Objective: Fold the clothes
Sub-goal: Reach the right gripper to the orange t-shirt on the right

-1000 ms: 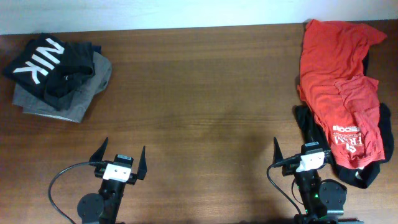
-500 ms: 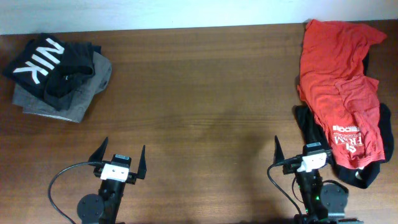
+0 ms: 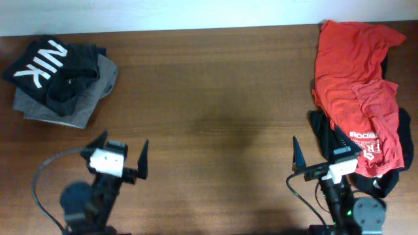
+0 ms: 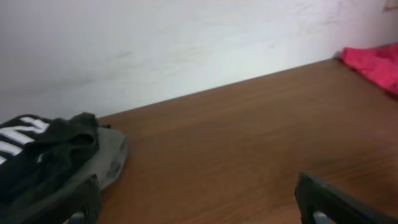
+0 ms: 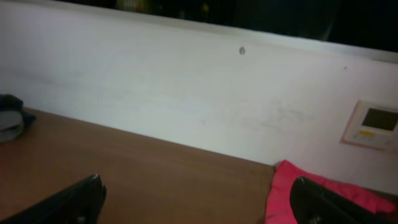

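Observation:
A red-orange T-shirt (image 3: 356,78) with white lettering lies crumpled at the table's right edge, on top of a larger black garment (image 3: 322,130) that shows around its lower edges. The shirt also shows in the right wrist view (image 5: 311,193) and far off in the left wrist view (image 4: 376,62). My right gripper (image 3: 318,145) is open and empty, just left of the shirt's near end. My left gripper (image 3: 121,149) is open and empty over bare wood at the front left.
A black top with white "NIK" letters (image 3: 49,68) lies on a grey garment (image 3: 88,104) at the back left, also in the left wrist view (image 4: 43,155). A white wall (image 5: 186,93) runs behind the table, with a small wall panel (image 5: 372,124).
Both arms have lifted and shifted: the left gripper moved up and left, the right gripper moved slightly right toward the shirt. The clothes have not moved.

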